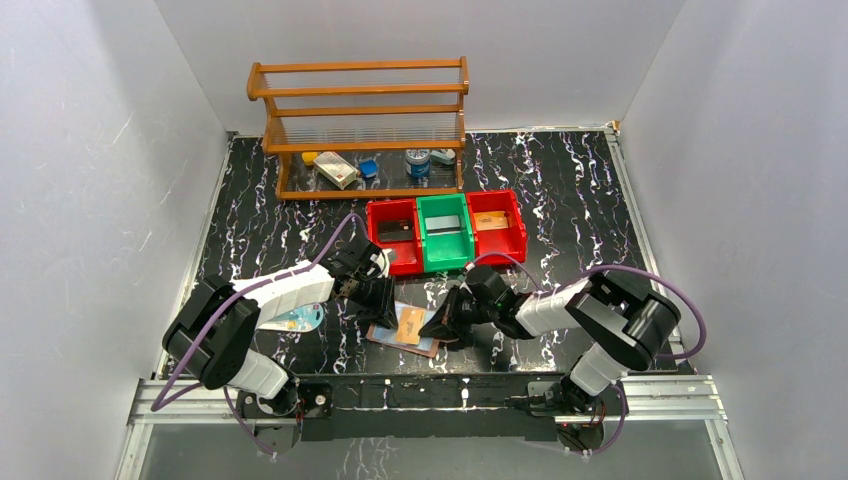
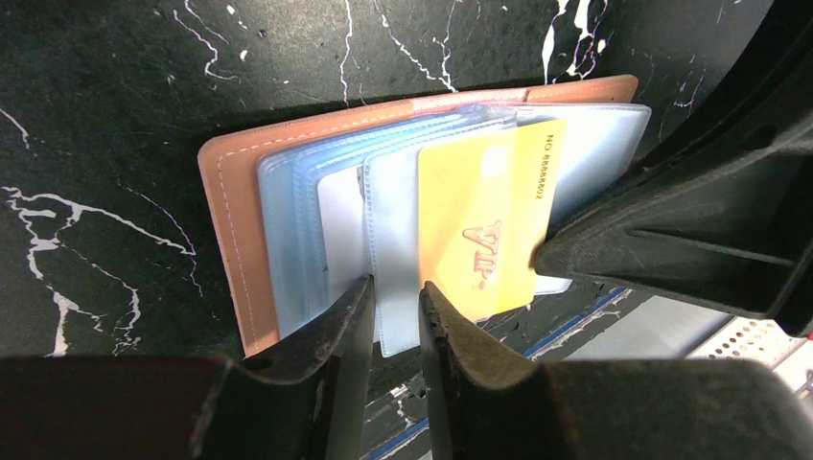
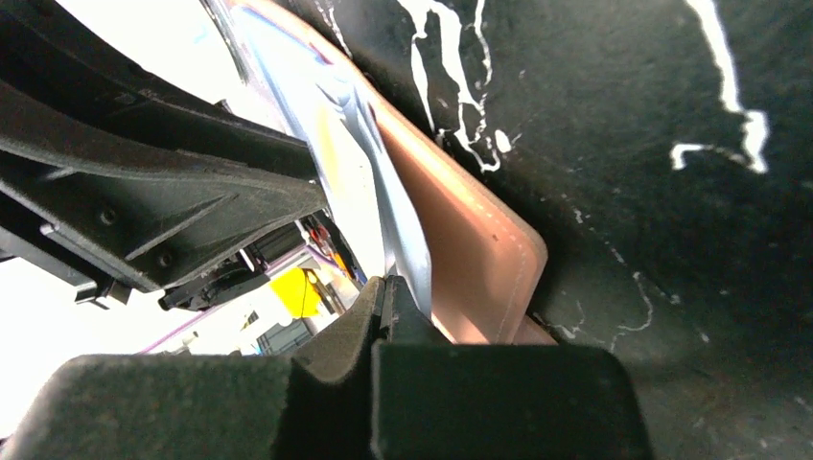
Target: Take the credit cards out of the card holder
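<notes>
The card holder (image 1: 432, 346) lies open on the table, reddish-brown leather (image 2: 230, 220) with pale blue clear pockets (image 2: 288, 211). A yellow-orange credit card (image 2: 484, 220) marked VIP sticks out of a pocket. My left gripper (image 2: 395, 286) stands narrowly open over the pockets' near edge, one clear sleeve showing between its fingers. My right gripper (image 3: 385, 283) is shut, its tips at the edge of the lifted sleeves (image 3: 350, 144). In the left wrist view its finger (image 2: 671, 230) overlaps the card's right edge. Whether the card is pinched does not show. A pale blue card (image 1: 295, 320) lies on the table under the left arm.
Three bins stand behind the card holder: red (image 1: 393, 236), green (image 1: 444, 231), red (image 1: 496, 226), each with something flat inside. A wooden rack (image 1: 360, 125) with small items under it is at the back. White walls close in the sides.
</notes>
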Robot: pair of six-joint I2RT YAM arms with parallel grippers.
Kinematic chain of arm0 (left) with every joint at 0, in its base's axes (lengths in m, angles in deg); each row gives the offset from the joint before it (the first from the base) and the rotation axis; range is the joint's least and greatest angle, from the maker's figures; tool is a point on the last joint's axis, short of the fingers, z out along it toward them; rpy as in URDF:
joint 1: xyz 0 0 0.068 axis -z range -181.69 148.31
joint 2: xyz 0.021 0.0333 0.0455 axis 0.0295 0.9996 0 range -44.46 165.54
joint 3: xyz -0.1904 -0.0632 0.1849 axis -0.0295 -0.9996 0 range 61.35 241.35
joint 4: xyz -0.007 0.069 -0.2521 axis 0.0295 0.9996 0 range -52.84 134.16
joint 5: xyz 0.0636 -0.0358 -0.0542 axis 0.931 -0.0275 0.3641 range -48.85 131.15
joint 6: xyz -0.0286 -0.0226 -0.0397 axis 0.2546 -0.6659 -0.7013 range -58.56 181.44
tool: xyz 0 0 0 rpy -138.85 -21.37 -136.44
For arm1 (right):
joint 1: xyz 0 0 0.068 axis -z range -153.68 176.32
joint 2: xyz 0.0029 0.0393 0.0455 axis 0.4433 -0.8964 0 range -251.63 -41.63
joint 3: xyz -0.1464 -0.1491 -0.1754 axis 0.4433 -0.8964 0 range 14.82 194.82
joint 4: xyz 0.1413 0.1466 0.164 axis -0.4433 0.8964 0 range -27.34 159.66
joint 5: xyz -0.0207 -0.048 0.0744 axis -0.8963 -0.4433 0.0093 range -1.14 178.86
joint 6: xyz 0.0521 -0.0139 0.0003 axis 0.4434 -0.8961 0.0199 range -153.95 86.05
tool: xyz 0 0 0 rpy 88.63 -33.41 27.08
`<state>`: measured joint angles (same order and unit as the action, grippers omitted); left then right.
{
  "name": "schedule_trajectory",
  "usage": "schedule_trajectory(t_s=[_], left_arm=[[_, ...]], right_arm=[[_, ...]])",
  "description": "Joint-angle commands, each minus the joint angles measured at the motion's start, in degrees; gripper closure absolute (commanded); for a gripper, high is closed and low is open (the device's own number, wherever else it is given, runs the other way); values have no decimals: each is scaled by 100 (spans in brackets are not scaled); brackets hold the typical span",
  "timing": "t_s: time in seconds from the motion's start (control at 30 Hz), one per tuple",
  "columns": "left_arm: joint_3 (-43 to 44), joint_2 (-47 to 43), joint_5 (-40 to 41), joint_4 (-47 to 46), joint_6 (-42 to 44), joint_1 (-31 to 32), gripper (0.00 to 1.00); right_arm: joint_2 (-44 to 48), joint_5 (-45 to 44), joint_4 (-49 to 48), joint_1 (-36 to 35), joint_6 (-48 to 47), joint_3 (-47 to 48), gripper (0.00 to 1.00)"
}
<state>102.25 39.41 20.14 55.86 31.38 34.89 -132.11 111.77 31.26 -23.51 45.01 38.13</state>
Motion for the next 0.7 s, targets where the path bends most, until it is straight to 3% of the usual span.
schedule_trajectory(t_s=[0.0,0.33,0.67], left_arm=[[-187,130,862,594,175,-10,76],[-184,-31,843,639,144,-10,75],[503,-907,606,852,121,-10,54]], right_arm=[[214,281,1,80,-150,17,98],[475,81,773,116,-349,122,98],[3,341,388,114,-421,528,98]])
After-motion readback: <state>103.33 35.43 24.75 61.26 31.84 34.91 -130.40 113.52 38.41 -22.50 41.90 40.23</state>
